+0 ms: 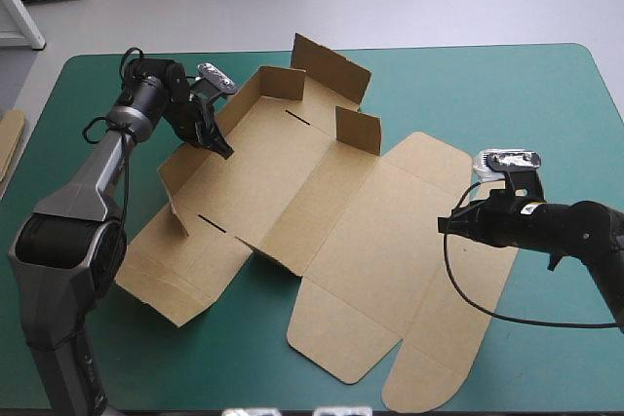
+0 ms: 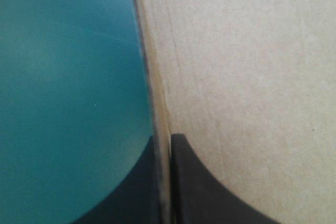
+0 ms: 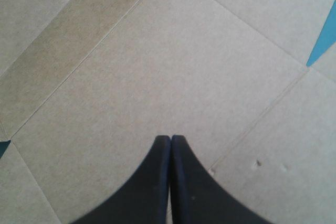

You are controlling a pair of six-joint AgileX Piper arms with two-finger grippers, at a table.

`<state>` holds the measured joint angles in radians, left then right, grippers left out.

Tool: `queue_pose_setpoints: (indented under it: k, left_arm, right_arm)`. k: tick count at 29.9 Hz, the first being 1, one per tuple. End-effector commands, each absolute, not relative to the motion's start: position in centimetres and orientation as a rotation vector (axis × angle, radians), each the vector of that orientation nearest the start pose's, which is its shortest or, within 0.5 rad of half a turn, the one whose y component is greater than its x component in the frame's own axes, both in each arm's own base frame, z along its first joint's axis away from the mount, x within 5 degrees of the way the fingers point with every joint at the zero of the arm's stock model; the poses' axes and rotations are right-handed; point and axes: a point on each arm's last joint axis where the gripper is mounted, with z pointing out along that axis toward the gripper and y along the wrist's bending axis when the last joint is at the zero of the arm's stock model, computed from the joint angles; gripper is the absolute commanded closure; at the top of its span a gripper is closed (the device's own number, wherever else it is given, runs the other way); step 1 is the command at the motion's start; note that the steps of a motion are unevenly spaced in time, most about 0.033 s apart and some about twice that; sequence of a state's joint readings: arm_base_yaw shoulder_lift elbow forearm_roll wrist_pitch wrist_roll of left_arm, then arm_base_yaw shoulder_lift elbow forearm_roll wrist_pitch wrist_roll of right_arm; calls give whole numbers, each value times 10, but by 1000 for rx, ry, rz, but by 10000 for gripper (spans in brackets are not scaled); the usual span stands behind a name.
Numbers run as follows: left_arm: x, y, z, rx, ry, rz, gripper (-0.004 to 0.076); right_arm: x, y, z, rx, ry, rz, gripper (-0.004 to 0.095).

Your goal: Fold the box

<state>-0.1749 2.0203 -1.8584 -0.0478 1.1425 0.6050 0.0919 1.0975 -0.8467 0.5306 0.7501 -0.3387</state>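
Box (image 1: 322, 211): a brown cut sheet on the table (image 1: 507, 85). It lies across the middle, its long axis running from the far left toward the near right. The teal-green cover (image 2: 68, 103) shows on all sides of it.

Lid (image 1: 419, 202), the near-right half: flat on the cover, with rounded flaps at its near end.

Tray part, the far-left half: partly raised. The base panel lies flat, with a slot (image 1: 297, 119) cut at a fold line. The left wall (image 1: 242, 102) stands tilted up off the cover. Far flaps (image 1: 333, 67) stand upright beyond the base, and a short flap stands at the wall's near end.

Left arm (image 1: 93, 182): comes in along the table's left side and reaches the left wall.

Left gripper (image 1: 219, 148): jaws clamped on the wall's upper edge. In the left wrist view the board edge runs between the two black fingers (image 2: 210, 192), with cover on one side and the board face on the other.

Right gripper (image 1: 444, 224): over the lid's right edge. Its jaws are together in one point with nothing between them. The right wrist view shows flat board with fold lines under and ahead of it. It does not touch the board.

Board (image 1: 8, 138): an edge of another sheet at the table's left edge, well apart from the box.
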Motion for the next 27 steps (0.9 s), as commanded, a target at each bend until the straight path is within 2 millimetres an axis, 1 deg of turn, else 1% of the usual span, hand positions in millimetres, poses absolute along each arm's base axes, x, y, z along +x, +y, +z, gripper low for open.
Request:
queue_pose_setpoints:
  k: [1, 7, 11, 15, 17, 19, 23, 25, 27]
  left_arm:
    - [423, -95, 324, 1058, 2405, 143, 733]
    - [418, -118, 347, 1093, 2252, 302, 733]
    - [415, -130, 356, 1133, 2167, 382, 733]
    - [408, -143, 364, 1170, 2116, 403, 733]
    - [405, -147, 368, 1190, 2094, 419, 733]
    - [398, -151, 375, 1209, 2070, 445, 733]
    - [383, -155, 393, 1210, 2027, 437, 733]
    - [375, -158, 401, 1237, 1987, 439, 733]
    - [369, -162, 404, 1248, 1953, 432, 733]
  right_arm:
    - [211, 52, 325, -178, 2316, 513, 927]
    - [211, 52, 325, -178, 2316, 513, 925]
    - [210, 52, 324, -183, 2325, 518, 925]
    - [210, 52, 324, -183, 2325, 518, 925]
    - [210, 52, 324, -183, 2325, 518, 925]
    - [210, 52, 324, -183, 2325, 518, 925]
    - [210, 52, 324, -183, 2325, 518, 925]
    - [210, 52, 324, -184, 2327, 518, 925]
    - [210, 52, 324, -186, 2332, 521, 925]
